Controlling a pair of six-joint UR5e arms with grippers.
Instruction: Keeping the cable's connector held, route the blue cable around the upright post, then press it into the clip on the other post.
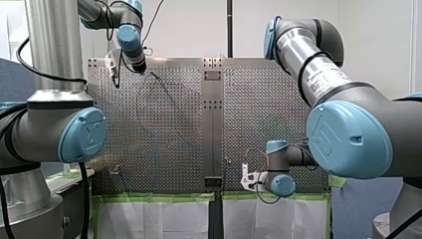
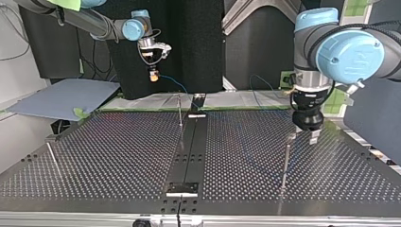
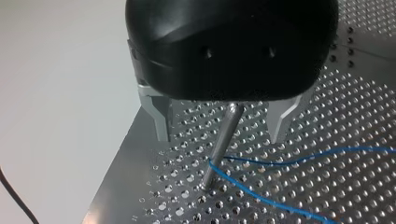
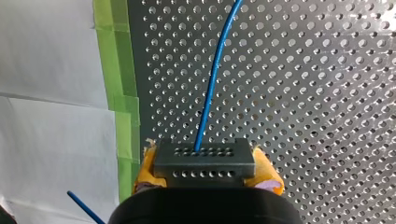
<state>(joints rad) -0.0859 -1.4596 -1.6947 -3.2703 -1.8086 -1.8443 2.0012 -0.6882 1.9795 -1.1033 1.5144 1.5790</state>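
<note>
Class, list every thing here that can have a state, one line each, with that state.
Left gripper, open, astride the post.
Right gripper, shut on the connector.
Connector, held between yellow pads.
Blue cable, hooked around the post near its foot.
Post, upright.

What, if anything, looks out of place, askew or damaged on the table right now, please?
Nothing stands out. The blue cable bends cleanly around the foot of the upright post, and my right end effector holds the connector squarely between its yellow pads.
</note>
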